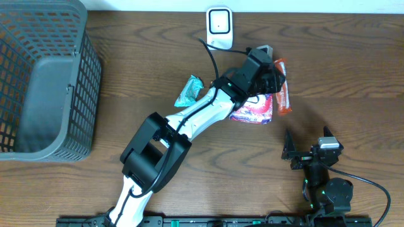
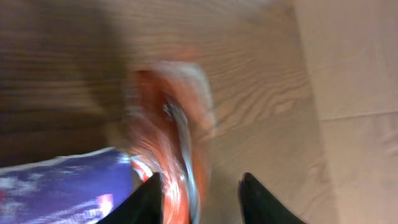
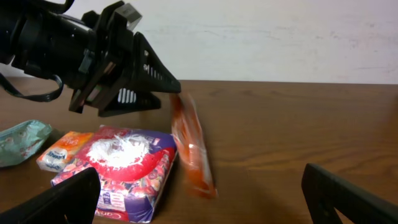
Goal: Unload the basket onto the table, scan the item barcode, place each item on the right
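The item, a long orange packet [image 1: 283, 94], lies lengthwise beside a purple and red bag [image 1: 252, 112]. It is blurred in the left wrist view [image 2: 174, 124] and the right wrist view [image 3: 193, 152]. My left gripper [image 1: 276, 75] hovers right over its far end with jaws apart. The packet lies against the left finger [image 2: 146, 202], with a gap to the other finger. The white scanner [image 1: 219, 25] stands at the table's back edge. My right gripper [image 1: 308, 140] rests low at the front right, open wide and holding nothing, facing the packet [image 3: 199, 186].
A grey mesh basket [image 1: 38, 82] fills the left side of the table. A teal packet [image 1: 189, 92] lies left of the arm. A small orange and white packet [image 3: 62, 149] sits left of the purple bag [image 3: 124, 168]. A black cable runs along the left arm.
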Controlling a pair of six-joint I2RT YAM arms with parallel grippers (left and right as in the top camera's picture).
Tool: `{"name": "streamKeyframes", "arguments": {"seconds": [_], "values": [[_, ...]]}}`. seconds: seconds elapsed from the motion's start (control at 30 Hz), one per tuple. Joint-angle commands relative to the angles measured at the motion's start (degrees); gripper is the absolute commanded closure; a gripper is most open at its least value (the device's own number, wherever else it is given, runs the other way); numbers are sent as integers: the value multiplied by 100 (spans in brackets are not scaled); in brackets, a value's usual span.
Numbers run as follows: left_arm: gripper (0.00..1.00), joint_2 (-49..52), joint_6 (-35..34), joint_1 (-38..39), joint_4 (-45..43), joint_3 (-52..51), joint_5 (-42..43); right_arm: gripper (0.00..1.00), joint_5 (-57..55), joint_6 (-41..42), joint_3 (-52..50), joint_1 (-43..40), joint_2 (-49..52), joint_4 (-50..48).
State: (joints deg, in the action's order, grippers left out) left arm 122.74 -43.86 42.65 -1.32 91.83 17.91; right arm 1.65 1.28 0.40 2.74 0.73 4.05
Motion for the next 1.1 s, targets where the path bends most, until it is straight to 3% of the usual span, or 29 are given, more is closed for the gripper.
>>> {"name": "streamKeyframes", "arguments": {"seconds": [0.0,0.3,0.53,0.63,0.8,0.87,1.07], "values": [[55,-2,208,-87,-33,17,361,1,-22,81,-9,-42,-24,22],[54,-702,236,-540,142,20,887,1,-22,83,-9,-42,-24,22],[41,-2026,1296,-1440,2002,20,778,1,-22,83,-9,-42,-24,22],[27,-2601,1497,-1867,3069,20,343,1,-22,83,-9,-42,-24,24],[16,-3425,1495,-2627,4715,20,-837,1,-22,81,-9,-42,-24,24],[7,-3652,1495,-2914,5156,17,-1207,1,-22,81,-9,-42,-24,24],[2,-3943,1495,-3654,6312,17,-1996,1,-22,81,-9,-42,-24,24]]}}
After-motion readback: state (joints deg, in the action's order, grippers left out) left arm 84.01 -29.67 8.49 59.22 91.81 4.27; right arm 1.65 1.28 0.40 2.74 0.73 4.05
